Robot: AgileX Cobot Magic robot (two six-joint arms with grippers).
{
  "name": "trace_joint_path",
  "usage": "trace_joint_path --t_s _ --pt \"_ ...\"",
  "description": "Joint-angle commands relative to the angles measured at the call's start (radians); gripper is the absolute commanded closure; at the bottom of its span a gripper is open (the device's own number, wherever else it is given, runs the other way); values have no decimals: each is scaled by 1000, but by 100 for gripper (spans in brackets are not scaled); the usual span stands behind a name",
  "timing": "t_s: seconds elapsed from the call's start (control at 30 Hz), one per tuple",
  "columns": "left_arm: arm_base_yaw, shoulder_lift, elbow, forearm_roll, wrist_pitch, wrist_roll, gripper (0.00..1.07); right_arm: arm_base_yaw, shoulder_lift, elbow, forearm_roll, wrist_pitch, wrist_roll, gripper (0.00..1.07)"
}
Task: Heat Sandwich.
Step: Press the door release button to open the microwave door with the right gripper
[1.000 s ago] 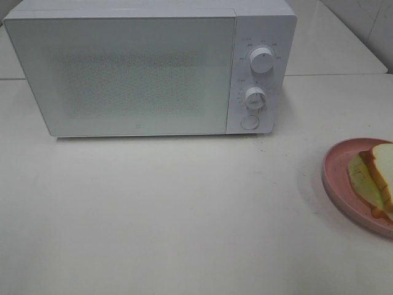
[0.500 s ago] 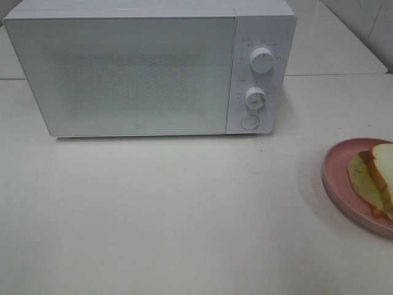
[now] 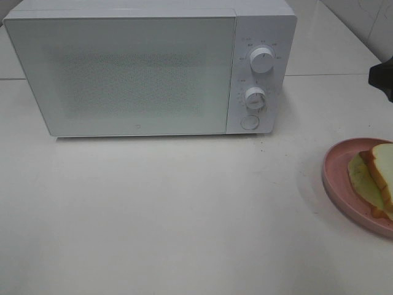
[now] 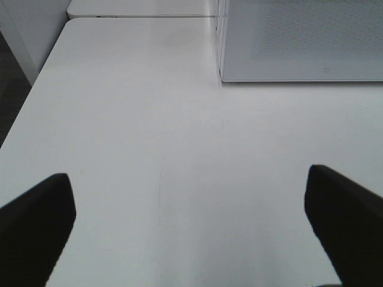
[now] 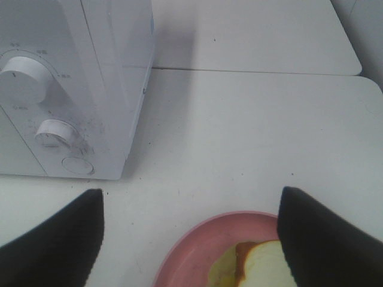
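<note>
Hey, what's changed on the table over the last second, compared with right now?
A dark part of the right arm has entered the high view at its right edge. Nothing was grasped or released. The sandwich, its pink plate and the closed microwave stayed put.

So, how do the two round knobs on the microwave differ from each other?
The upper knob is larger than the lower knob. The upper knob sits near the top of the microwave; the lower knob sits further down, just above a flat round button. Both are white, round and stand out from the front.
</note>
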Motion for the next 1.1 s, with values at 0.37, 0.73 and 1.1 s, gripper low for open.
trace_joint_path --t_s 0.37,0.73,1.1 --pt "-2 -27 3 2 -16 -4 3 -5 222 55 38 -496 -26 31" --pt "-2 -27 3 2 -16 -4 3 167 363 186 368 -849 -248 31" --pt "-2 -27 3 2 -16 -4 3 380 485 205 507 -959 -294 31"
